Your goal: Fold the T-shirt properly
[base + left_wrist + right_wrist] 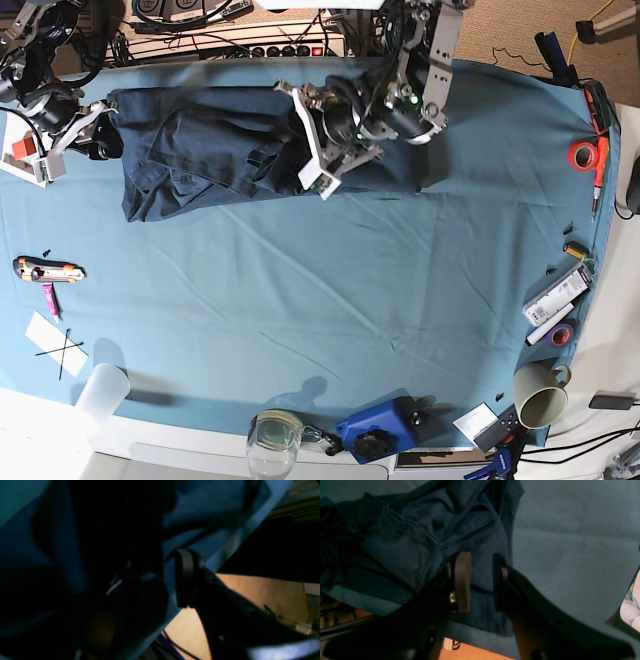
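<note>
The dark navy T-shirt point(220, 150) lies rumpled across the far part of the teal tablecloth point(300, 300). My left gripper point(325, 160) is raised above its middle-right part. In the left wrist view its jaws stand apart point(152, 580) with dark folds of T-shirt point(200, 507) bunched below them. My right gripper point(100, 135) is at the shirt's left end. In the right wrist view its fingers are apart point(482, 580), well above a flat flap of T-shirt point(407, 542) near the table edge. I cannot see either pair of fingers pinching the cloth.
A box cutter point(45, 268) and a marked paper point(55, 345) lie at the left. A paper cup point(100, 390), a glass point(275, 440) and a blue device point(380, 430) line the near edge. At the right stand a mug point(540, 395), markers point(555, 300) and orange tape point(583, 155).
</note>
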Robot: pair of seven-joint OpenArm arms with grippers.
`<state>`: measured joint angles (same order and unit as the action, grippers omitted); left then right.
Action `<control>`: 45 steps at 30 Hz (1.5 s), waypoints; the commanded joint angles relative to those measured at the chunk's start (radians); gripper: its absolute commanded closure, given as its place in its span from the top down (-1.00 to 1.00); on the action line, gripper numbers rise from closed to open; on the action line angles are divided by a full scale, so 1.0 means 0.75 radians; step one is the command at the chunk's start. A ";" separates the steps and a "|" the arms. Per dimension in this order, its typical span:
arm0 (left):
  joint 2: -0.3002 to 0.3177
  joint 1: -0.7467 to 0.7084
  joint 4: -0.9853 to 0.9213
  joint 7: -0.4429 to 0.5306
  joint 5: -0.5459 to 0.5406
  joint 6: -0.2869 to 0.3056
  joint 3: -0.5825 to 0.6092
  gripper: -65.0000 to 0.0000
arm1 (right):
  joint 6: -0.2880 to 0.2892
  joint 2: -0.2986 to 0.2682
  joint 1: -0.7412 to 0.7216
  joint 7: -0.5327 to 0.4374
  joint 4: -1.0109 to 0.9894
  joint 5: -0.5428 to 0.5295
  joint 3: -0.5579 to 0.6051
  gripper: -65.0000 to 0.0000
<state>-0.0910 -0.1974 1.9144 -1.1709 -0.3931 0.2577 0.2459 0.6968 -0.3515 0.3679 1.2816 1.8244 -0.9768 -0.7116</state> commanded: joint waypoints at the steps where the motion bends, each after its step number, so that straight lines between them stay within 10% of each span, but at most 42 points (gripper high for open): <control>1: -0.011 0.022 0.036 0.025 -0.034 0.001 0.003 -0.34 | 0.002 -0.031 -0.007 -0.035 0.021 -0.023 -0.013 -0.52; 15: -0.012 0.036 -0.115 0.294 0.126 0.001 0.001 -0.34 | 0.002 -0.031 -0.007 -0.034 0.021 -0.126 -0.013 -0.52; 30: -0.011 0.097 0.039 0.140 -0.030 -0.019 -0.001 -0.34 | 0.002 -0.041 -0.018 -0.046 0.021 -0.188 -0.014 -0.52; 45: 0.142 -0.124 0.443 0.161 0.341 -0.114 -0.001 -0.34 | 0.002 -0.042 -0.181 -0.044 0.021 -0.055 -0.014 -0.51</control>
<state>0.0216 -0.2947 2.2250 -1.0744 -0.1295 0.1680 0.2420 0.6968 -0.3626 0.2382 1.2743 1.8248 -0.9977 -0.7136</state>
